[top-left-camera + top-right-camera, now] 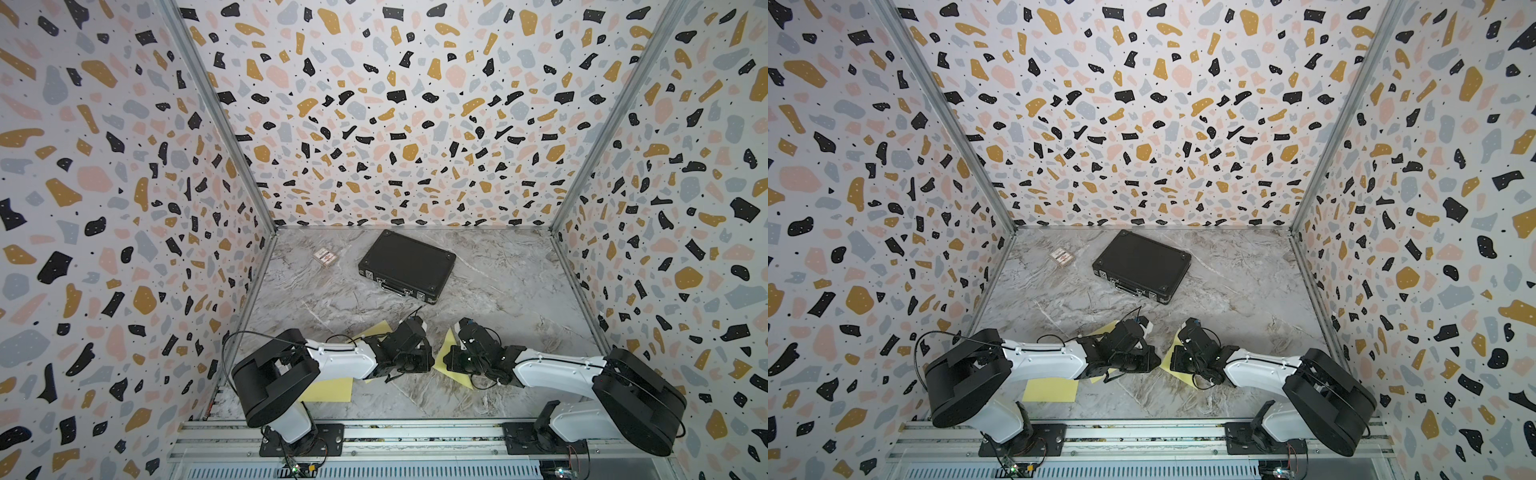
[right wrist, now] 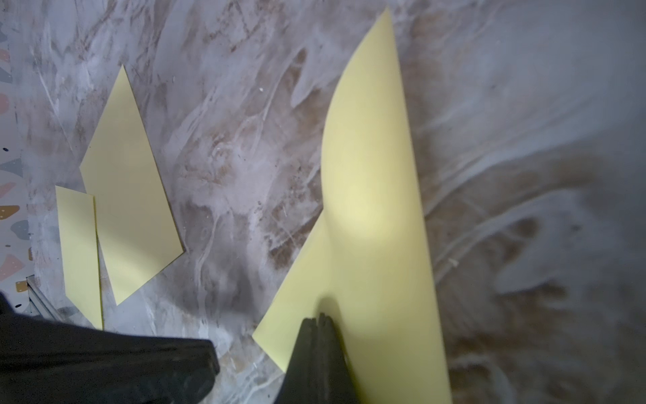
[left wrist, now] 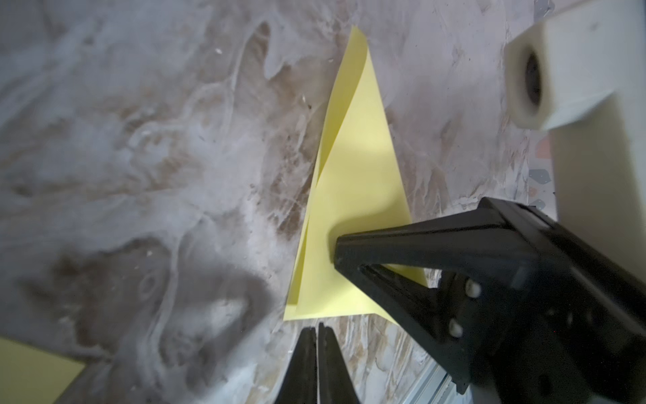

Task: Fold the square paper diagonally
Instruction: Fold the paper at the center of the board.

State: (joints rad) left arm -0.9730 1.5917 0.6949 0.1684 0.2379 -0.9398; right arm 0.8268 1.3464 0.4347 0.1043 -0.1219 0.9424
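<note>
The yellow square paper [image 2: 377, 210] lies on the marble table, folded over into a loose triangle whose upper layer bulges up [image 3: 353, 189]. My right gripper [image 2: 320, 317] is shut, its tips resting on top of the folded paper near one corner; in the left wrist view it [image 3: 335, 250] presses on the upper layer. My left gripper [image 3: 317, 327] is shut too, with nothing in it, and sits just off the paper's near edge. In both top views the two grippers meet over the paper [image 1: 451, 376], which they mostly hide.
Two more flat yellow sheets [image 2: 126, 196] [image 2: 78, 252] lie on the left arm's side [image 1: 328, 390]. A shut black case [image 1: 407, 266] and a small card box [image 1: 326, 256] sit farther back. Patterned walls close in three sides.
</note>
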